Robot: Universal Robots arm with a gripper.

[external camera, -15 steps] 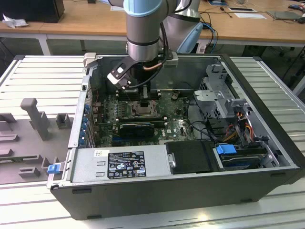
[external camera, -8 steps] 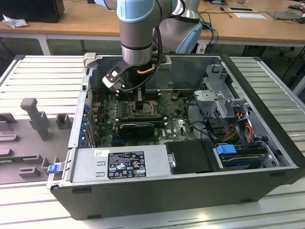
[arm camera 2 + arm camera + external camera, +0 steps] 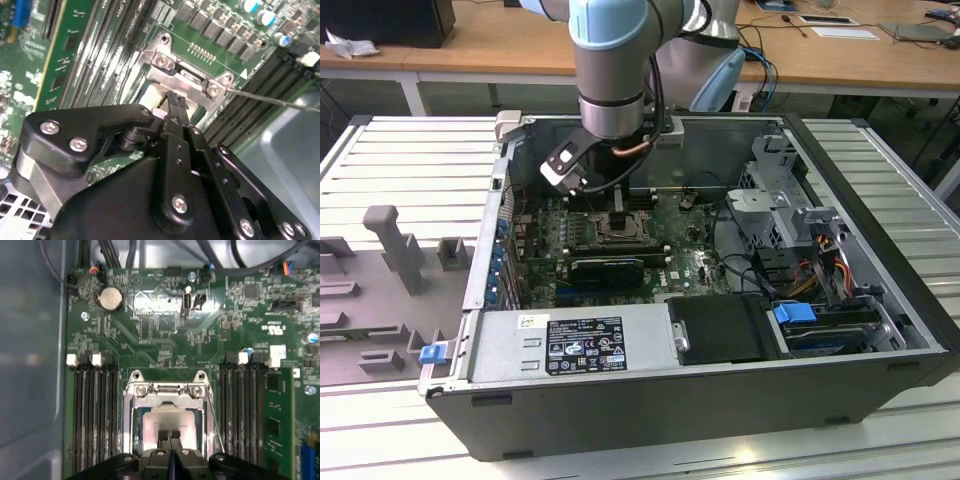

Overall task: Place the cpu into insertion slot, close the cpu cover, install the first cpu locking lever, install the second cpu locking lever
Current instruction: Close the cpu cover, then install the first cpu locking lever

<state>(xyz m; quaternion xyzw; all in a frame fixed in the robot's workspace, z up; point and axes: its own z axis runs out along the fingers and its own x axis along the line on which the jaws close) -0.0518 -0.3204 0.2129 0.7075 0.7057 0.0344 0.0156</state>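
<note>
Face of the cpu (image 3: 152, 422) — pale silver — inside the cpu cover (image 3: 134, 420) window, closed pincer (image 3: 170, 435) above.

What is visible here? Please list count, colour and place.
dark grey open computer case: one, dark grey, on the slatted metal table
green motherboard: one, green, inside the case
thin silver square metal cover frame: one, silver, on the motherboard
pale silver flat square cpu: one, pale silver, in the frame's window
long black memory slots: several, black, beside the frame
round silver coin battery: one, silver, on the motherboard
pale blue robot arm: one, pale blue, above the case
jaws: one pair, black, shut, over the cpu
</note>
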